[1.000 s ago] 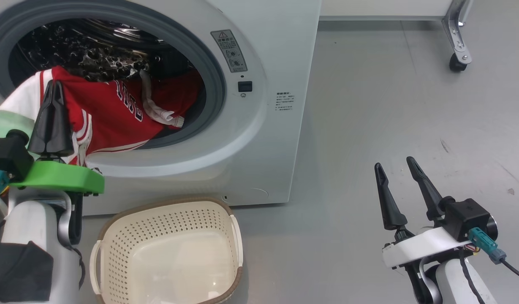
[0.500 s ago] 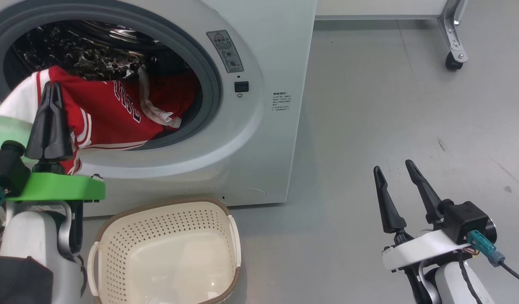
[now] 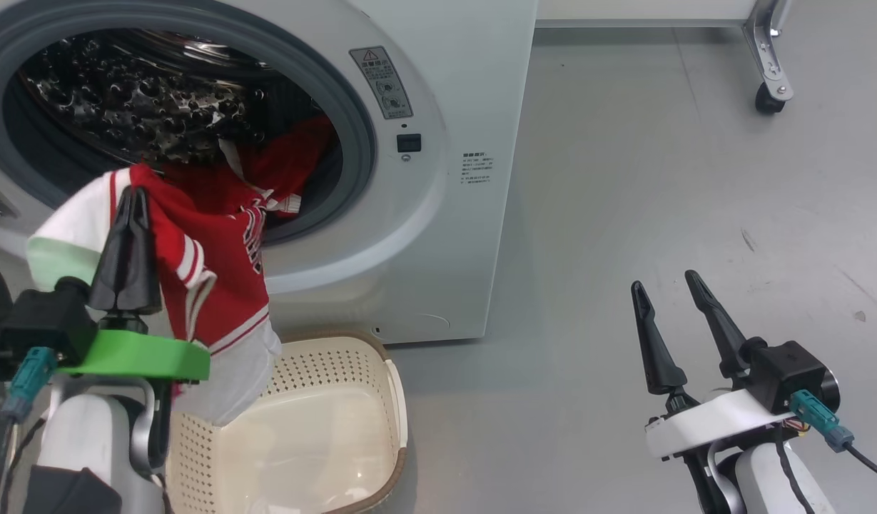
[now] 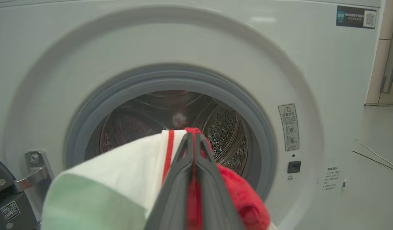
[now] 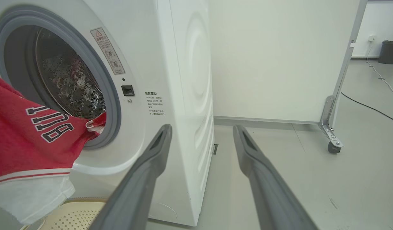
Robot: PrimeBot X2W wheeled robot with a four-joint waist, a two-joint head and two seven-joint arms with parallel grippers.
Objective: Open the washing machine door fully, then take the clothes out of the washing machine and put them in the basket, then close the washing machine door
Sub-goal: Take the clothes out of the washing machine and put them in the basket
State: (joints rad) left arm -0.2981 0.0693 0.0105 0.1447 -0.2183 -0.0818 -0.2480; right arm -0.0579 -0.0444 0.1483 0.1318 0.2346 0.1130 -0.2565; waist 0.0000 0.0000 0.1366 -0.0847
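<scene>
Head view showed my left gripper (image 3: 133, 194) pinching the clothes (image 3: 224, 293) in front of the washing machine's opening, so their hem hung over the basket; my right gripper (image 3: 664, 280) stood spread, well right of the basket.

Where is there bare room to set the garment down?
Free: inside the basket, between its right rim and the hanging clothes; the grey floor between washing machine and right gripper. Crowded: the basket's left side, under the clothes and left gripper.
</scene>
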